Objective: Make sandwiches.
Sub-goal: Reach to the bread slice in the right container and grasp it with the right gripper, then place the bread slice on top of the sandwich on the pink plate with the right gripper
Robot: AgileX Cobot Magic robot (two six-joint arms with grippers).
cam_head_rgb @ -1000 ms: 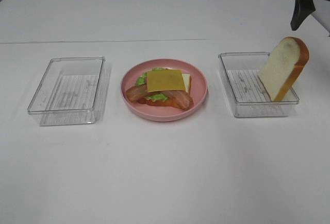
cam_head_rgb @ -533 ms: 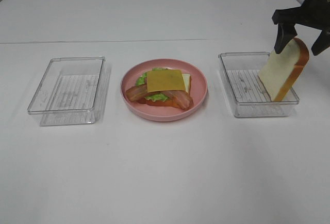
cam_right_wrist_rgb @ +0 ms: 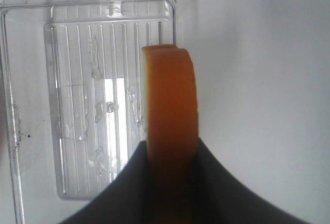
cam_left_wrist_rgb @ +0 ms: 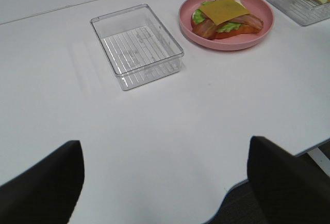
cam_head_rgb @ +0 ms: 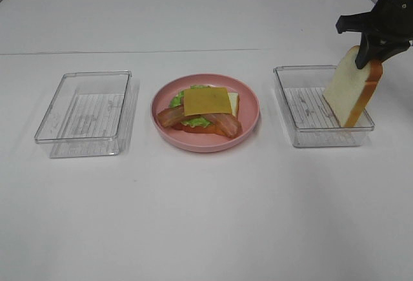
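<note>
Your bread slice (cam_head_rgb: 352, 90) stands on edge, tilted, long axis steep, crust top uppermost, its foot inside the clear tray (cam_head_rgb: 303, 110) near the worktop's right edge. Your right gripper (cam_head_rgb: 368, 53) is clenched on its upper crust. The pink plate (cam_head_rgb: 248, 123) at centre carries cheese (cam_head_rgb: 206, 101), bacon (cam_head_rgb: 222, 124) and lettuce (cam_head_rgb: 193, 121). The left tray (cam_head_rgb: 87, 110) holds nothing. Left gripper (cam_left_wrist_rgb: 165, 183): released.
</note>
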